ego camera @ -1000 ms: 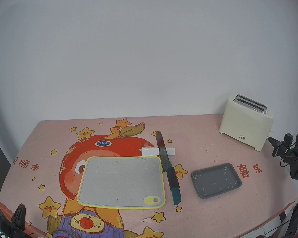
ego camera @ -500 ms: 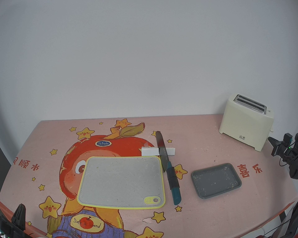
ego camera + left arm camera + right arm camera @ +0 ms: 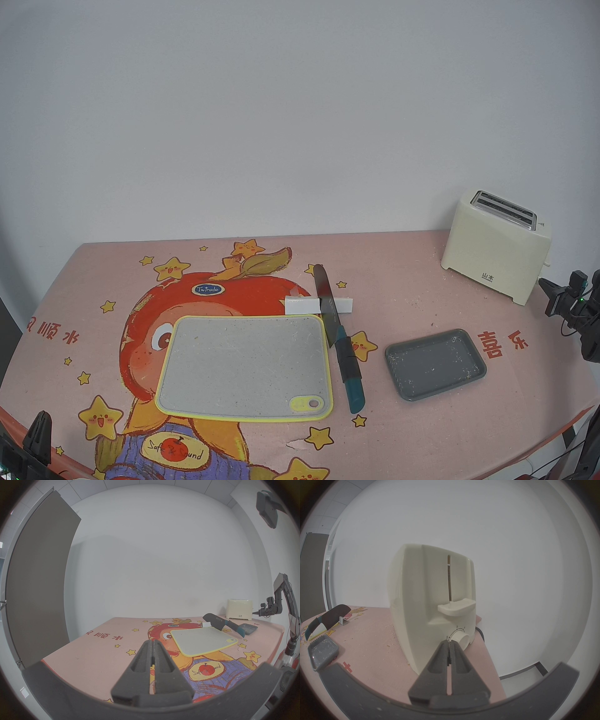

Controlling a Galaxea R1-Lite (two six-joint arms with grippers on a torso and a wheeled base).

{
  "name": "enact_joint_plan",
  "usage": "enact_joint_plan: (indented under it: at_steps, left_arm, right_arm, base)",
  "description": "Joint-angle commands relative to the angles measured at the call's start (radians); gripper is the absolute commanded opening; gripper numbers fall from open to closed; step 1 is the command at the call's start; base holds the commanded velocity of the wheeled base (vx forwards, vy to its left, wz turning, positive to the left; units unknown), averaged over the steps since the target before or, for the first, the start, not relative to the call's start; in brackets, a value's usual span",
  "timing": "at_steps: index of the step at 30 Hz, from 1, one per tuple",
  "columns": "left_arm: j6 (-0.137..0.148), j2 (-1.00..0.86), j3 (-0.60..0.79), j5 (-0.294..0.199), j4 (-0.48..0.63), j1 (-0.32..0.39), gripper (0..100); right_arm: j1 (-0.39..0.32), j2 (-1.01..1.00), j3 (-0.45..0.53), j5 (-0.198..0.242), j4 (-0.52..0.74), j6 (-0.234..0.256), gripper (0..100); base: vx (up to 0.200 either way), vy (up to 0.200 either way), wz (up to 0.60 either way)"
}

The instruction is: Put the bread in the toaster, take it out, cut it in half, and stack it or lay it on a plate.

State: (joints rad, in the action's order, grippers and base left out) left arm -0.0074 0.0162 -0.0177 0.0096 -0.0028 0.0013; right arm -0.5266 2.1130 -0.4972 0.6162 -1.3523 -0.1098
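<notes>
Cream toaster (image 3: 497, 247) — small dark print (image 3: 487, 275) on its side.

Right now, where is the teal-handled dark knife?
Head view: the knife lies between the grey cutting board and the dark rectangular tray, blade across a white block.

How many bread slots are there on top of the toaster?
2. They lie side by side along the top of the toaster: the far slot and, closer to the robot, the near slot. What is inside them is hidden.

Mock kitchen in a bare lab room: toaster (image 3: 497, 247), cutting board (image 3: 244, 365), table (image 3: 406, 275).
</notes>
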Motion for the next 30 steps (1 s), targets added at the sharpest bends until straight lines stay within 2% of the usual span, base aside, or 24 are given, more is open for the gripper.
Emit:
enact_joint_plan:
  at_steps: [1, 30]
  left_arm:
    - [0.000, -0.009, 0.018, 0.001, 0.000, 0.000, 0]
    - [0.000, -0.009, 0.018, 0.000, 0.000, 0.000, 0]
  right_arm:
    - [-0.004, 0.007, -0.001, 0.000, -0.001, -0.001, 0]
    - [-0.007, 0.021, 0.002, -0.001, -0.001, -0.001, 0]
  base:
    - [0.000, 0.000, 0.00]
    - [0.000, 0.000, 0.00]
